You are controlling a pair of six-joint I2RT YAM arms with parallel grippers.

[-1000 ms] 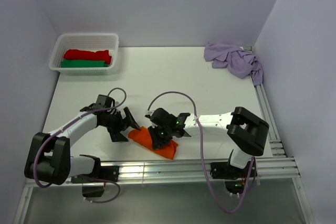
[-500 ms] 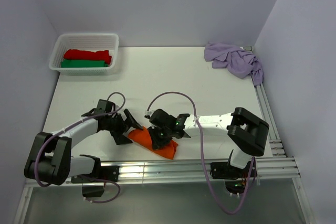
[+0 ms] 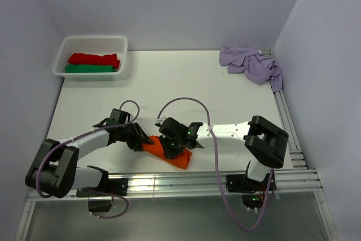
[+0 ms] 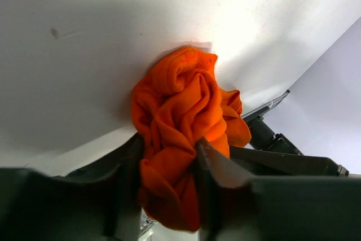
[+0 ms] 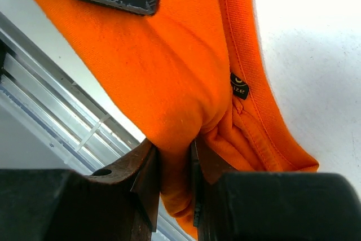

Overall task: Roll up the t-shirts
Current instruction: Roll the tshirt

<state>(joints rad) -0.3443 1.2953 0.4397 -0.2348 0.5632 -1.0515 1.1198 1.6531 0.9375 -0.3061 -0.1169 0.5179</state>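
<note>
The bright orange t-shirt (image 3: pixel 176 157) lies bunched in a short roll near the table's front edge. My left gripper (image 3: pixel 142 141) has shut on its left end; in the left wrist view the orange cloth (image 4: pixel 179 111) bulges out between the jaws. My right gripper (image 3: pixel 174 146) is shut on a fold of the same t-shirt (image 5: pixel 169 66) from the right, its size label showing beside the jaw. A crumpled lilac t-shirt (image 3: pixel 252 65) sits at the far right corner. The red t-shirt (image 3: pixel 93 58) and the green t-shirt (image 3: pixel 88 69) lie rolled in the basket.
The white mesh basket (image 3: pixel 121 47) stands at the far left corner. A metal rail (image 3: pixel 214 179) runs along the table's front edge, just beyond the orange cloth. Purple walls close in the left, back and right sides.
My left gripper moved right onto the orange t-shirt's left end and closed on it from wide open. The right gripper kept its grip and stayed in place.
</note>
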